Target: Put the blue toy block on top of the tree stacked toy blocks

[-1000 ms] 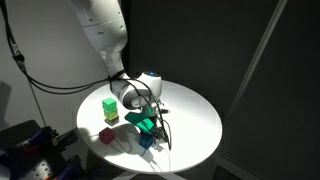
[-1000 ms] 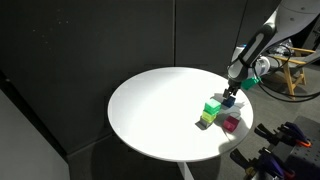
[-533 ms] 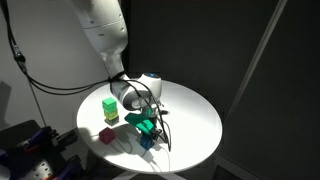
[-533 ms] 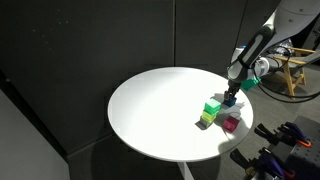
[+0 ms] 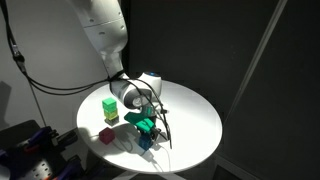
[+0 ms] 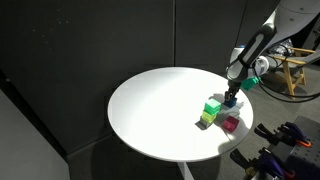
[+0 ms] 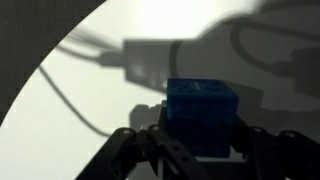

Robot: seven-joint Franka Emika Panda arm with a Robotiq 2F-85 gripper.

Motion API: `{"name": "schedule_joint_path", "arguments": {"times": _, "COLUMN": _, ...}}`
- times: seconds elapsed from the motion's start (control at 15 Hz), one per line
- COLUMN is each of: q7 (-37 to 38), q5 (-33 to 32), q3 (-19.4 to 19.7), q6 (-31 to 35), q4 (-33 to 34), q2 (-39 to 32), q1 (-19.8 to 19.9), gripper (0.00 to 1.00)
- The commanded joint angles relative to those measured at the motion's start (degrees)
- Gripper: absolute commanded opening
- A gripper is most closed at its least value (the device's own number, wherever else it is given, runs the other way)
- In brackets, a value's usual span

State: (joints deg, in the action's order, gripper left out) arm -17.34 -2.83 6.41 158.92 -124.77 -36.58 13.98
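The blue toy block (image 5: 147, 142) sits toward 6 o'clock on the round white table (image 5: 195, 120) in an exterior view. My gripper (image 5: 146, 134) comes down onto it from above, at the end of the white arm (image 5: 102, 28) that enters from 12 o'clock. From the block, the stack of toy blocks (image 5: 110, 108) stands at about 10 o'clock, bright green over paler yellow-green, clearly apart from it. The pink cube (image 5: 106, 136) lies at 9 o'clock, also apart. From this angle I cannot tell whether the block rests on the table or is just off it.

In an exterior view from higher up, the blue toy block (image 6: 229, 101) is near the 3 o'clock edge of the table (image 6: 150, 110), with the gripper (image 6: 231, 97) right on it. The stack of toy blocks (image 6: 209, 111) is just beside the block at 8 o'clock. The pink cube (image 6: 231, 123) is close by at 6 o'clock.

In the wrist view, the blue toy block (image 7: 202, 115) fills the lower middle of the picture. The gripper (image 7: 202, 142) is closed onto it, with a dark finger pressed against each side at 8 and 4 o'clock, so I have hold of the block. Behind it the bright table (image 7: 200, 20) carries the hard shadow of the gripper and cables.
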Motion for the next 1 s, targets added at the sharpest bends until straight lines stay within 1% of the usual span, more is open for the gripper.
{"name": "schedule_joint_path", "arguments": {"times": 0.0, "q7": 1.0, "q5": -2.0, "q3": 0.5, "q6": -2.8, "q4": -1.4, "q2": 3.6, "q1": -0.7, "gripper": 0.31}}
{"name": "schedule_joint_path", "arguments": {"times": 0.4, "q7": 0.8, "q5": -2.7, "q3": 0.6, "q6": -4.3, "q4": -2.8, "q2": 7.6, "q1": -1.7, "gripper": 0.31}}
{"name": "schedule_joint_path", "arguments": {"times": 0.73, "q7": 1.5, "q5": -5.0, "q3": 1.2, "q6": -6.1, "q4": -5.0, "q2": 11.8, "q1": -3.4, "gripper": 0.31}}
{"name": "schedule_joint_path", "arguments": {"times": 0.93, "q7": 1.3, "q5": -5.9, "q3": 0.9, "q6": -7.1, "q4": -6.8, "q2": 14.8, "q1": -4.4, "gripper": 0.31}}
